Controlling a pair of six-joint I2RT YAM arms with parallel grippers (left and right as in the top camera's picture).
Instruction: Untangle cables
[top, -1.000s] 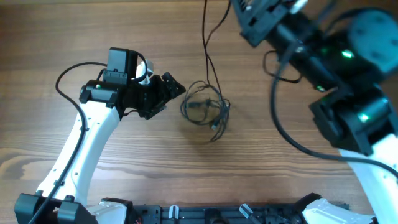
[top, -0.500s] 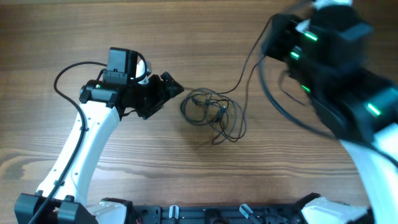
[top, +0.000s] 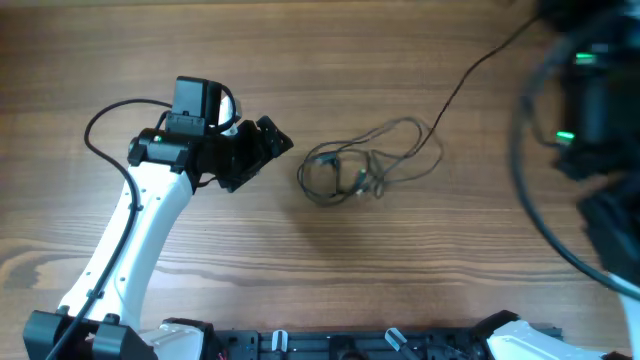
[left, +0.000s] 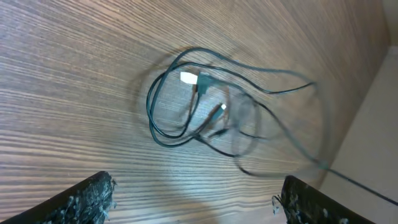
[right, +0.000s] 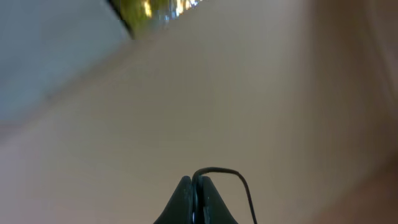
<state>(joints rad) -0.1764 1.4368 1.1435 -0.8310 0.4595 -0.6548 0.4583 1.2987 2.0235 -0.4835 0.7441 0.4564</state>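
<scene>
Two claws: left claw (top: 279, 137) agape near cables (left: 188, 78), right claw (right: 194, 184) tight on one.

White arm (top: 130, 250), black left gripper (top: 275, 137), green lights (top: 565, 137)

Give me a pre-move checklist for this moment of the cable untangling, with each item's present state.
1. Grip: right gripper shut on a cable strand: ok.
2. Left gripper open: ok.
3. Left gripper apart from the cables, beside them: ok.
4. Cables separated: not ok, the loops cross in one bundle on the table.
5. White plug free of the loops: not ok, it lies among them.
6. Right arm sharp in the overhead view: not ok, blurred.
</scene>
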